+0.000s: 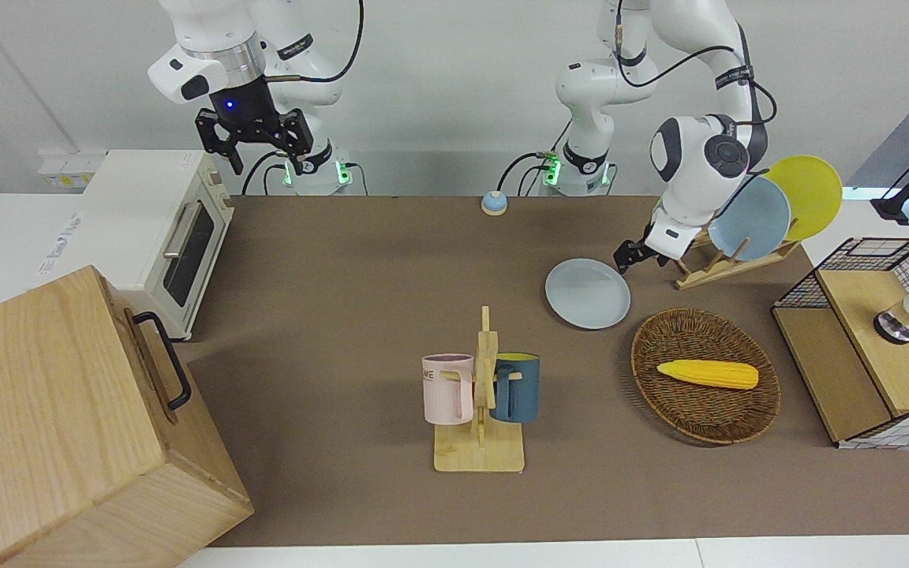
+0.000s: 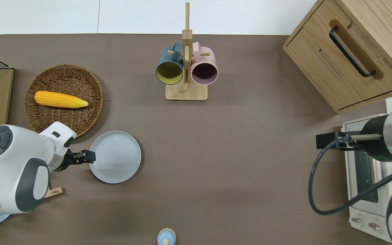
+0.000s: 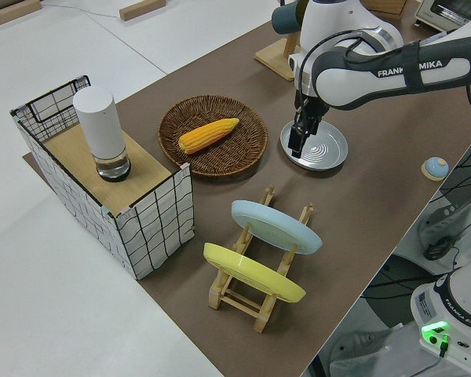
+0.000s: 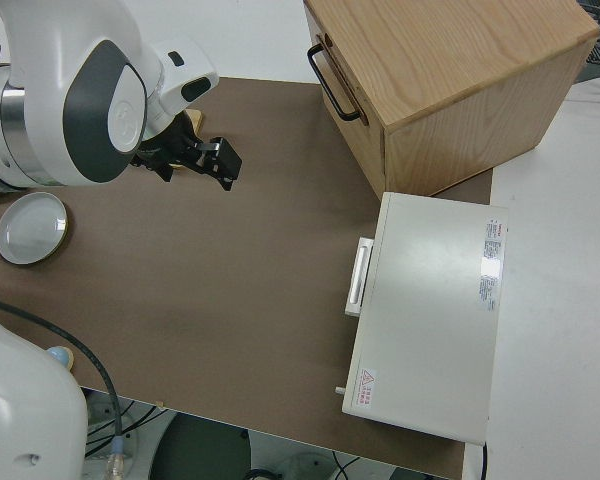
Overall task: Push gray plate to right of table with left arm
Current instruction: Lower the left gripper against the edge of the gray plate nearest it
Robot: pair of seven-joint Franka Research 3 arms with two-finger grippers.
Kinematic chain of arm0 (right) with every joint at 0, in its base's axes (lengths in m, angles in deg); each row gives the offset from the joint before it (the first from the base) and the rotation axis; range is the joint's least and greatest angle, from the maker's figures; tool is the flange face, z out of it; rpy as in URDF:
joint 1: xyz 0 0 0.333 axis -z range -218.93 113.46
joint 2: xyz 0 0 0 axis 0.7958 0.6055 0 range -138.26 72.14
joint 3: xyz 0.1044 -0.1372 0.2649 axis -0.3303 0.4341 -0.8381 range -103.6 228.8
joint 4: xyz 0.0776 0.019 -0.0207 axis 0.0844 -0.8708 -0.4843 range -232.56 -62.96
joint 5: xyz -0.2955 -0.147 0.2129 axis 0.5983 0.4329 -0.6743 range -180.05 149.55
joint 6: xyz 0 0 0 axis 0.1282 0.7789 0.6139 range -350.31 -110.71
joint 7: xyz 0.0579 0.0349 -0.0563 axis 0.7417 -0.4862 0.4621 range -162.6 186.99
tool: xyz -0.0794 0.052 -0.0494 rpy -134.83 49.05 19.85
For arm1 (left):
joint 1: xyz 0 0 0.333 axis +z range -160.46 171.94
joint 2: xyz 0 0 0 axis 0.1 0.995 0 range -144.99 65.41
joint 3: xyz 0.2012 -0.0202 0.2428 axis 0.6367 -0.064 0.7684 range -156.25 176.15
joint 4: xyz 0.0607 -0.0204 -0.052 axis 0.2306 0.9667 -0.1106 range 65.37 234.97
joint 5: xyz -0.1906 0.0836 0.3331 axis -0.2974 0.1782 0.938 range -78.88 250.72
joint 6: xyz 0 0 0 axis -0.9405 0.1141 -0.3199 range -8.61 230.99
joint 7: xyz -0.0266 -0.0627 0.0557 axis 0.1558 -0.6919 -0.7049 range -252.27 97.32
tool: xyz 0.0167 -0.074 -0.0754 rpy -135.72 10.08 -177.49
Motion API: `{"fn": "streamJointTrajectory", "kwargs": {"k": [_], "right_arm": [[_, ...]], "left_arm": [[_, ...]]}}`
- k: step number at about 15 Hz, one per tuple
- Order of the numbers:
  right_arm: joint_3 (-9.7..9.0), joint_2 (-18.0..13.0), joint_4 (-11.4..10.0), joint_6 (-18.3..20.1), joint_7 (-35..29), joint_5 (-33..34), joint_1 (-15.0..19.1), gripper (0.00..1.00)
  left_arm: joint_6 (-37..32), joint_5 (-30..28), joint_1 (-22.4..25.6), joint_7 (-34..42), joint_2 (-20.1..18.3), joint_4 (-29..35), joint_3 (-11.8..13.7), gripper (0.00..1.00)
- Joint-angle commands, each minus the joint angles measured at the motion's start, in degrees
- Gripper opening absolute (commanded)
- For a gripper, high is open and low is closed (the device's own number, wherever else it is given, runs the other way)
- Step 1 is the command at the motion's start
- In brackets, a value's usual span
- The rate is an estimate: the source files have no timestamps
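Observation:
The gray plate (image 1: 587,293) (image 2: 115,157) (image 3: 318,148) (image 4: 30,228) lies flat on the brown table (image 1: 344,300), toward the left arm's end and beside the wicker basket. My left gripper (image 1: 626,256) (image 2: 88,156) (image 3: 297,143) is low at the plate's rim on the edge toward the left arm's end. Its fingers are open with nothing held, and the tips hover several centimeters above the rim. The right arm is parked with its gripper (image 1: 253,134) (image 4: 220,160) open.
A wicker basket (image 2: 63,98) holding a corn cob (image 2: 61,99) sits just farther from the robots than the plate. A mug rack (image 2: 186,68) stands mid-table. A dish rack with blue (image 1: 750,218) and yellow plates, a wire shelf (image 1: 857,339), a bell (image 1: 494,203), a toaster oven (image 1: 174,237) and a wooden box (image 1: 68,426) line the edges.

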Motion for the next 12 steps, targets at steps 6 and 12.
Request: {"fn": "streamJointTrajectory", "kwargs": {"k": [6,12], "right_arm": [[-0.84,-1.6,-1.6,0.0,-0.6,-1.2,1.4,0.996],[-0.84,-1.6,-1.6,0.0,-0.6,-1.2,1.4,0.996]], "left_arm": [[9.6,-2.6,1.1,0.3,0.6,7.4,-0.5,0.98],[14.1,-5.0,0.6,0.0,1.9,9.6,-0.6,0.89]]}}
